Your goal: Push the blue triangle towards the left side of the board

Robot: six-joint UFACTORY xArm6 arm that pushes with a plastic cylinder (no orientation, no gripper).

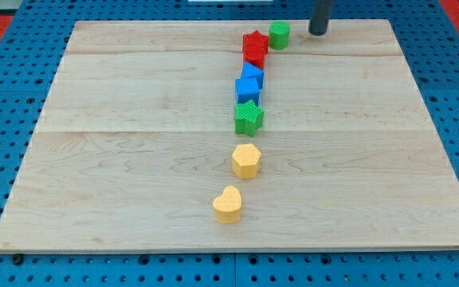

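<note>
Centrally, a near-vertical chain of eight blocks is shown on the wooden board (134, 159), which rests on a blue pegboard (6, 159). No container is present; every block lies directly on the board. At 12 o'clock of the chain a green cylinder (279, 35) is seen, with a red star (254, 42) and a second red block (254, 55), shape unclear, touching at its 8 o'clock. Below these, the blue triangle (253, 75) is placed just right of the board's centre line, in the upper half, touching a blue cube (247, 90) at its 6 o'clock. A green star (249, 117) is pressed against the cube from below. Further toward 6 o'clock, and set apart, a yellow hexagon (246, 160) and a yellow heart (228, 205) are found. No claw is fitted: the arm ends in a rod, so nothing is gripped. My tip (318, 32) is located at 2 o'clock of the triangle, just right of the cylinder, touching no block.
</note>
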